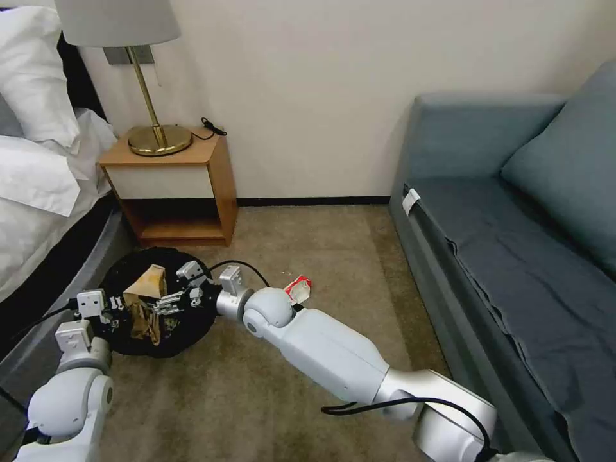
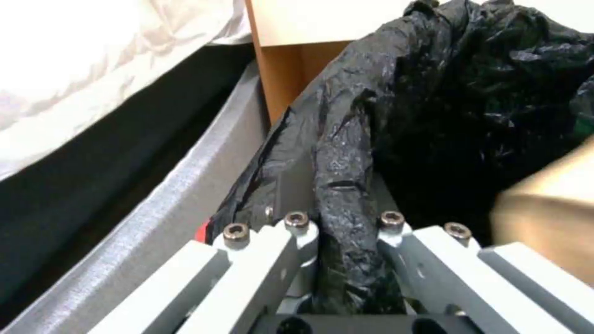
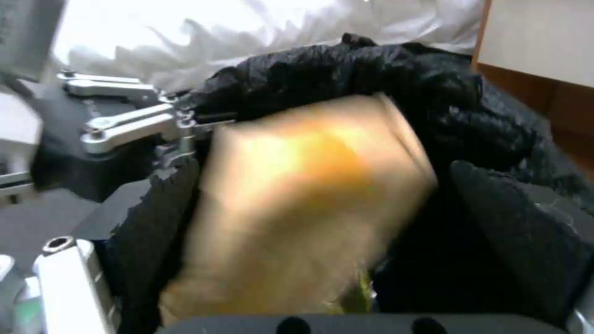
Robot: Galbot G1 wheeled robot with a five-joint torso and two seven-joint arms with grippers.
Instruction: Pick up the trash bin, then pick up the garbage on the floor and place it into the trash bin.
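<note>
The trash bin (image 1: 186, 324), wrapped in a crinkled black bag, is beside the bed, left of centre. My left gripper (image 1: 115, 305) is shut on its left rim, and a fold of the black bag (image 2: 346, 153) is pinched between the fingers (image 2: 291, 185). My right gripper (image 1: 168, 303) reaches over the bin's mouth and stands open. A crumpled tan paper (image 1: 149, 281) lies loose between its wide-spread fingers (image 3: 507, 232), blurred above the bin's inside (image 3: 433, 83). A gold-brown wrapper (image 1: 144, 324) lies inside the bin. A red-and-white wrapper (image 1: 299, 289) lies on the carpet by my right forearm.
The bed (image 1: 38, 192) borders the bin on the left. A wooden nightstand (image 1: 179, 186) with a brass lamp (image 1: 157, 138) stands just behind it. A blue-grey sofa (image 1: 513, 244) runs along the right. Open carpet (image 1: 308, 250) lies between.
</note>
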